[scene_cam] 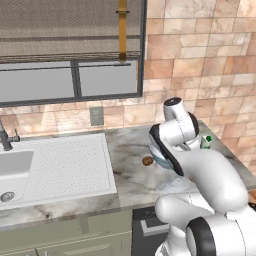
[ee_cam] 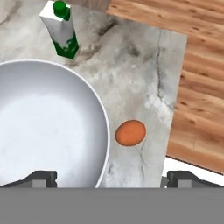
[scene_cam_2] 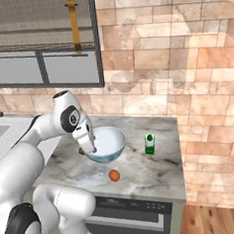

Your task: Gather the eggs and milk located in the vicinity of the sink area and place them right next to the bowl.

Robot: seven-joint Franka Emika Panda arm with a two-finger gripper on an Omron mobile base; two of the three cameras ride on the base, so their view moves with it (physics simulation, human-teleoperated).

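A home kitchen. A white rectangular sink unit [scene_cam: 60,167] sits in a marbled stone counter [scene_cam: 132,172]. Behind the sink rise a tan stone-tile wall [scene_cam: 200,55] and a blind-covered window [scene_cam: 70,50].

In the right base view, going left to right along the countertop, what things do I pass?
Dark brown egg tucked behind the arm, then the wide glossy pale blue-white bowl, then the white milk carton with green cap. The orange-brown egg lies in front of the bowl, so it shares its place.
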